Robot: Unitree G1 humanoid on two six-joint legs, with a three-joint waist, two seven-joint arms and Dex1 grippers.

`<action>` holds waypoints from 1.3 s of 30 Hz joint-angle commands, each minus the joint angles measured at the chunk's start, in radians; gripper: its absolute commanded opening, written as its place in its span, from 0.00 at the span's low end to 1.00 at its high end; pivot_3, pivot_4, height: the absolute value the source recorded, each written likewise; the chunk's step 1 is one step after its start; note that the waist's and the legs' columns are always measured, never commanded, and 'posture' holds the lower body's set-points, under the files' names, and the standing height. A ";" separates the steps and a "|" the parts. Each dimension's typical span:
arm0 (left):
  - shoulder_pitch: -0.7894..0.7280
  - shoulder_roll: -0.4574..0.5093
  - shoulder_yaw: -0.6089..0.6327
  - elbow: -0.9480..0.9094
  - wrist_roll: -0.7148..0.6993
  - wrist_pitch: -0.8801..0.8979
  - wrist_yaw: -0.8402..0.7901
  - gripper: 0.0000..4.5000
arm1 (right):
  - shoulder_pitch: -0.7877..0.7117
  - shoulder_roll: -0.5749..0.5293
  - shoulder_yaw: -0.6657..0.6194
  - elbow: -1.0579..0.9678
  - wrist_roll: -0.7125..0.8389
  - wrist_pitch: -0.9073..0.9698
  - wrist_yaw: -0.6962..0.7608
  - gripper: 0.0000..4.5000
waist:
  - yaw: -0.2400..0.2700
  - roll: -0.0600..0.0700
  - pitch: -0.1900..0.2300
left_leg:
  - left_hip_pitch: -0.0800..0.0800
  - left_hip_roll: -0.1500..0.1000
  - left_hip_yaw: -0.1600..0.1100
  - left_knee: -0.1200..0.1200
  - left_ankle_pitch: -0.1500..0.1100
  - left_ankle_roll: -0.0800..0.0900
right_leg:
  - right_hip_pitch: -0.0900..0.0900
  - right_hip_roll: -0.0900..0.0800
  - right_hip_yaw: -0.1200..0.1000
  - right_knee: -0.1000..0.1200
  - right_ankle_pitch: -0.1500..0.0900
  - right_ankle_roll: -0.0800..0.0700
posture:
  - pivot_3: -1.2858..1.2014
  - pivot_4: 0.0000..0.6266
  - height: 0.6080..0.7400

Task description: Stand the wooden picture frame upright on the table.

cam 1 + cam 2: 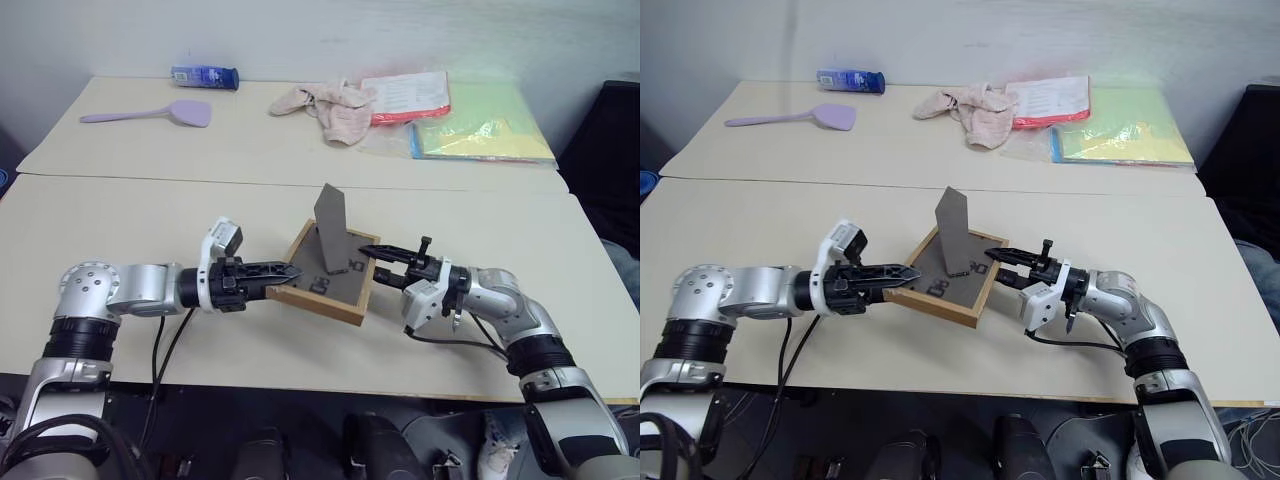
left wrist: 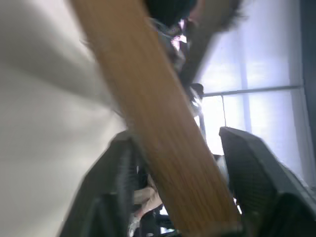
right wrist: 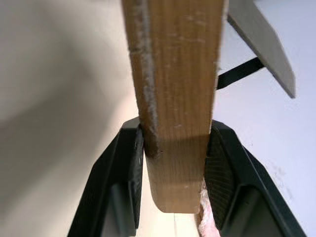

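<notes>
The wooden picture frame is held back-up above the table. Its dark grey back faces up and the stand sticks upward. My right gripper comes in level from the right and is shut on the frame's far right edge; in the right wrist view both pads press the light wood border. My left gripper reaches the left edge. In the left wrist view the border passes between its fingers with a gap, so it is open.
On a second table behind lie a blue bottle, a purple spatula, a pink cloth and coloured folders. A dark object stands at the right edge. Bare tabletop surrounds the frame.
</notes>
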 commanded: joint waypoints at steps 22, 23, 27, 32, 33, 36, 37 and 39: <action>0.562 0.103 0.188 -0.513 1.217 -1.120 -0.903 1.00 | 0.194 0.061 0.098 -0.410 1.095 1.395 0.515 0.28 | 0.007 0.006 0.003 | -0.003 0.000 -0.003 -0.006 -0.003 0.002 | -0.002 -0.003 -0.002 -0.008 -0.001 -0.002 | 0.52 0.24 1.00; 0.553 0.099 0.190 -0.507 1.216 -1.112 -0.902 1.00 | 0.192 0.064 0.103 -0.390 1.068 1.386 0.522 0.28 | 0.006 0.006 0.003 | -0.003 0.000 -0.002 -0.005 -0.003 0.002 | -0.002 -0.003 -0.001 -0.007 -0.001 -0.002 | 0.52 0.24 1.00; 0.533 0.092 0.195 -0.493 1.229 -1.104 -0.911 1.00 | 0.182 0.094 0.076 -0.361 1.044 1.412 0.510 0.28 | 0.006 0.006 0.003 | -0.001 0.000 -0.002 -0.003 -0.003 0.003 | 0.000 -0.003 -0.001 -0.006 -0.001 -0.002 | 0.52 0.24 1.00; 0.532 0.093 0.207 -0.487 1.251 -1.105 -0.918 1.00 | 0.192 0.100 0.059 -0.379 1.037 1.469 0.527 0.28 | 0.004 0.006 0.003 | 0.001 0.000 -0.001 -0.004 -0.003 0.003 | 0.000 -0.003 -0.001 -0.003 -0.001 -0.002 | 0.52 0.24 1.00; 0.533 0.095 0.211 -0.485 1.254 -1.105 -0.920 1.00 | 0.197 0.104 0.047 -0.405 1.057 1.473 0.545 0.28 | 0.005 0.006 0.003 | 0.001 0.000 -0.001 -0.004 -0.003 0.003 | 0.000 -0.003 -0.001 -0.003 -0.001 -0.002 | 0.52 0.24 1.00; 0.545 0.101 0.227 -0.472 1.274 -1.115 -0.922 1.00 | 0.208 0.106 0.017 -0.468 1.045 1.391 0.584 0.49 | 0.007 0.006 0.003 | 0.000 0.000 -0.002 -0.004 -0.003 0.003 | 0.000 -0.003 -0.001 -0.004 -0.001 -0.002 | 0.52 0.24 1.00; 0.553 0.101 0.233 -0.467 1.286 -1.123 -0.921 1.00 | 0.216 0.096 0.010 -0.486 1.035 1.367 0.601 0.56 | 0.007 0.006 0.003 | 0.000 0.000 -0.002 -0.004 -0.003 0.003 | 0.000 -0.003 -0.001 -0.004 -0.001 -0.002 | 0.52 0.24 1.00; 0.569 0.099 0.245 -0.458 1.300 -1.135 -0.927 1.00 | 0.234 0.072 -0.002 -0.518 1.027 1.353 0.626 0.70 | 0.007 0.006 0.003 | -0.001 0.000 -0.002 -0.005 -0.003 0.003 | -0.001 -0.003 -0.001 -0.004 -0.001 -0.002 | 0.52 0.24 1.00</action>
